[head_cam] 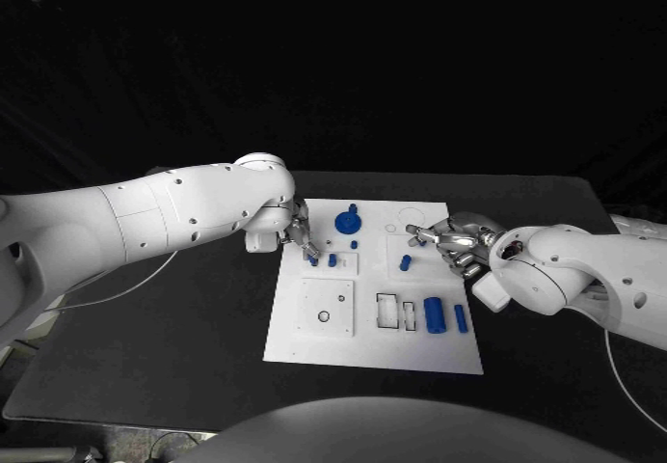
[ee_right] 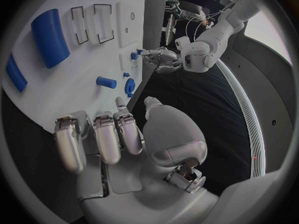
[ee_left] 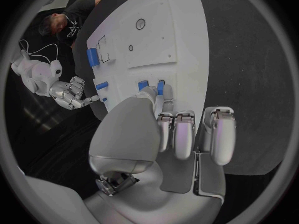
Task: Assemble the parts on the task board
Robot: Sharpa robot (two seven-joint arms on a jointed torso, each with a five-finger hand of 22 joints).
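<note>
White task board (head_cam: pixel 313 342) looks mid-assembly: blue gear (head_cam: pixel 348 224) and small pegs seated between the hands, big cylinder (head_cam: pixel 435 314) loose just below the empty, closed right hand (head_cam: pixel 459 246); left hand (head_cam: pixel 299 239) pinches a peg (ee_left: pixel 161 87) at the board.

Both arms are clad in smooth, glossy white shells made of rounded segments with thin seams between them, dotted here and there with small dark screw holes, and a thin pale cable (head_cam: pixel 119 289) trails along the left arm (head_cam: pixel 139 227) while another runs by the right arm (head_cam: pixel 591 280). The left hand (ee_left: pixel 165 134) and the right hand (ee_right: pixel 115 139) are silver metal, with a broad, smooth domed thumb base and boxy, ridged finger segments. At each wrist, below the palm, a small dark mechanical joint with exposed metal parts shows between the silver and the white casing
</note>
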